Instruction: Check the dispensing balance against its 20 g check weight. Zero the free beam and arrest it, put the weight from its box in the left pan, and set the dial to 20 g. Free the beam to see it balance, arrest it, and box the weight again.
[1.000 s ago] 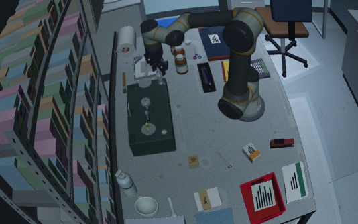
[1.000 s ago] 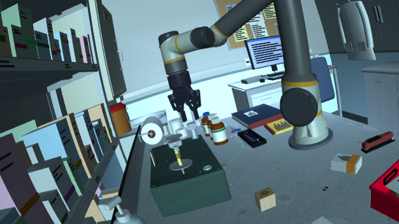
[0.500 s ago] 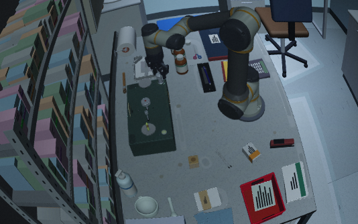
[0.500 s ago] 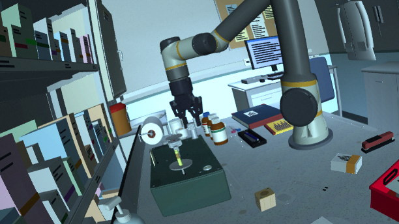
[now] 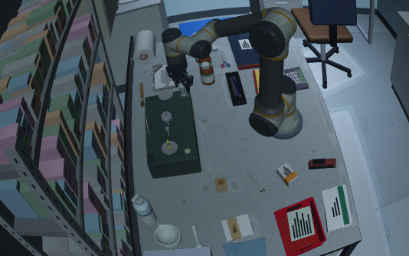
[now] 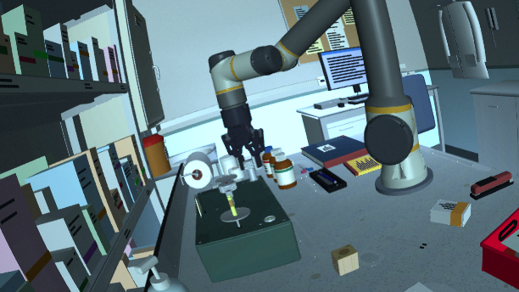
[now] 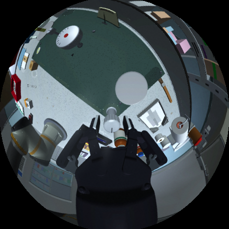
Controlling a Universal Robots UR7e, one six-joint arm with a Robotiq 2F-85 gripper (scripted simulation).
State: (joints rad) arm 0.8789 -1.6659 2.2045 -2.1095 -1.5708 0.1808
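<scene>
My gripper (image 7: 112,122) (image 5: 184,87) (image 6: 247,163) hangs open and empty at the far end of the dark green balance (image 5: 172,134) (image 6: 241,223), with a small white knob (image 7: 111,119) on the balance's end face between its fingers. The near round pan (image 7: 131,87) (image 5: 165,94) lies just ahead of the fingers and holds nothing. The white dial (image 7: 67,36) (image 5: 166,115) with a red centre sits further along the balance top. The wooden weight box (image 5: 221,184) (image 6: 344,259) stands on the bench to the right of the balance's near end.
A red tray (image 5: 300,225) sits at the bench's near right corner. Brown bottles (image 5: 207,73) (image 6: 285,171) stand right beside the gripper, and a white rack (image 7: 153,117) and paper roll (image 6: 198,173) are behind the balance. Shelving (image 5: 49,115) runs along the bench's side.
</scene>
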